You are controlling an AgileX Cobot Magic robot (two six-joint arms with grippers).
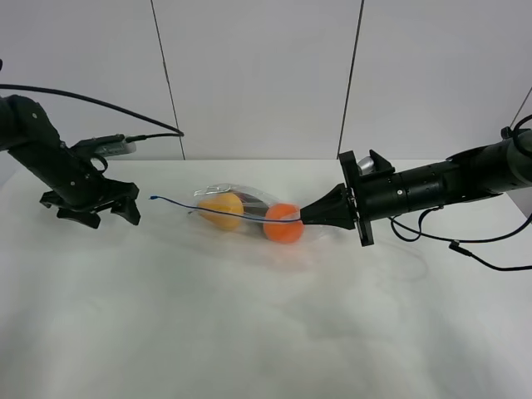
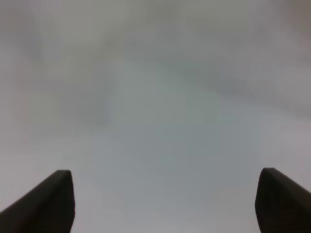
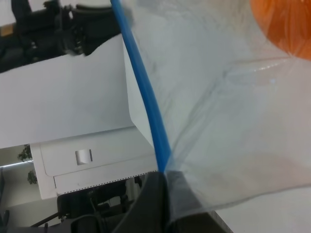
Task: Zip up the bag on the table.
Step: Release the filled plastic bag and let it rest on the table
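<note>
Across the exterior high view, the bag (image 1: 241, 208) lies on the white surface (image 1: 249, 332), near the middle and toward the far edge, with its long axis running left to right. A thin blue zipper strip (image 1: 170, 200) runs along the bag from its left end to its right end. Through the clear plastic, a yellow pear (image 1: 220, 210) sits left of an orange (image 1: 283, 223), with a dark item (image 1: 253, 198) behind them. The right tool (image 1: 309, 216) reaches in from the right and is clenched on the right end of the bag, just beside the orange. The left tool (image 1: 104, 214) sits low at the left, well apart from the bag's left end.

On the left wrist view, two dark fingertips (image 2: 53, 199) stand wide apart with only the blurred pale surface between them: the left tool is released and grasps nothing.

On the right wrist view, the dark fingers (image 3: 155, 194) meet with no gap and pinch the bag where the zipper strip ends. The clear plastic fans out from that point, and part of the orange shows at the frame edge
</note>
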